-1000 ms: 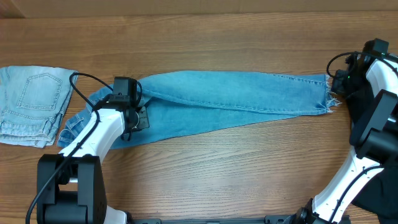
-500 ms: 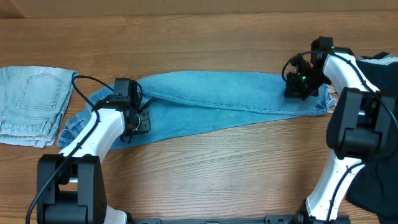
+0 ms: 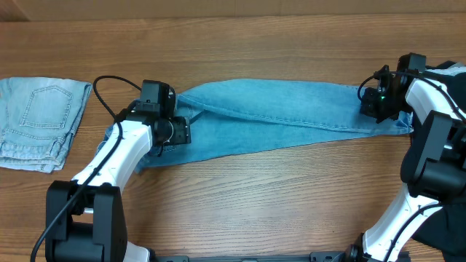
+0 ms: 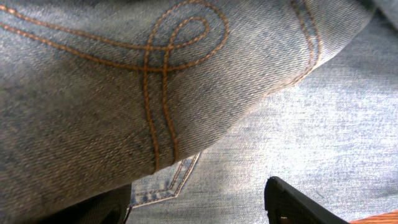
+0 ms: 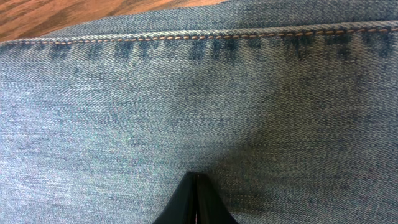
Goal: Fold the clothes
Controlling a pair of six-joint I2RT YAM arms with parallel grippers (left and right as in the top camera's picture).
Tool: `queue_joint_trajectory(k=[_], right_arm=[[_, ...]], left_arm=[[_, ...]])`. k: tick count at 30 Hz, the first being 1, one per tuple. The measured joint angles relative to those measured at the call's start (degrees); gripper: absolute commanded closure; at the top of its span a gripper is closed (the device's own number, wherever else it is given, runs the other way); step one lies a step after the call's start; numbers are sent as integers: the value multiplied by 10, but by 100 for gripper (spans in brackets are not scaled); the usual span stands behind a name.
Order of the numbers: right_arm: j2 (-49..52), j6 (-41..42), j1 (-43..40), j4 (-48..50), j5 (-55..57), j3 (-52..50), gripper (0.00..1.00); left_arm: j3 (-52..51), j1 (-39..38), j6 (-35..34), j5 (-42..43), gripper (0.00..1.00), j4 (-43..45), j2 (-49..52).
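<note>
The clothes, medium-blue jeans (image 3: 277,116), lie stretched left to right across the wooden table (image 3: 255,204). My left gripper (image 3: 178,132) sits over their waist end. In the left wrist view it (image 4: 199,208) stands open, fingers (image 4: 298,202) wide apart over flat denim, and a raised fold of the jeans (image 4: 124,93) with curved orange pocket stitching hangs close above. My right gripper (image 3: 373,103) is at the hem end. In the right wrist view it (image 5: 196,180) is shut, tips together on the denim (image 5: 186,93) just below a stitched seam, with no cloth seen between them.
A paler, light-blue pair of jeans (image 3: 36,120) lies folded at the far left. The left arm's cable (image 3: 109,84) loops above the waist end. Both arm bases stand at the table's front edge.
My left gripper has opened and shifted right. The jeans have slid to the right along the table. My right gripper came in over the leg, then moved back right with the hem.
</note>
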Motion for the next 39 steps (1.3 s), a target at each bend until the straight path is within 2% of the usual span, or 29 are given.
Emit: queue_joint_trajectory(k=[2,4,7,9,12,14,15,17,20,22,24,27,29,31,32,33,34,35,37,39], right_arm=[[0,0,2,0,4,0,96],[-1,0,9,0,20,0,96],[-1,0,11,0,25,0,96],[-1,0,11,0,25,0,96],[-1,0,11,1,24,0,96],[-1,0,11,1,24,0,96],[-1,0,11,2,24,0,96],[-1,0,11,1,24,0,96],[-1,0,11,1,24,0,96],[-1,0,11,1,24,0,96],[-1,0,11,1,24,0,96],[-1,0,11,1,25,0,96],[-1,0,11,1,25,0,96],[-1,0,11,1,24,0,96],[-1,0,11,1,24,0,96],[-1,0,11,0,25,0,96],[-1,0,11,0,25,0,96],[-1,0,11,0,24,0,96],[-1,0,11,0,24,0,96],[-1,0,11,0,24,0,96]], left_arm=[[0,-5,0,2,29,3,0],[0,-16,0,5,39,-3,0],[-2,-39,4,3,42,-4,3],[-11,-42,4,-19,53,1,18],[-18,-42,9,-109,81,45,66],[-18,-47,14,-158,95,86,76],[-18,-50,23,-186,96,118,82],[-24,-30,75,-330,96,222,102],[-27,-1,171,-404,92,367,104],[-29,27,212,-419,91,429,104],[-28,66,245,-422,83,469,104],[-28,117,264,-360,78,479,105],[-26,137,270,-346,76,526,108],[9,141,271,-358,80,502,109],[35,139,272,-361,84,449,110],[73,137,272,-361,95,368,110],[103,133,269,-353,96,293,110],[143,129,250,-325,96,197,111],[208,132,196,-248,96,64,113],[256,144,151,-159,96,34,113]])
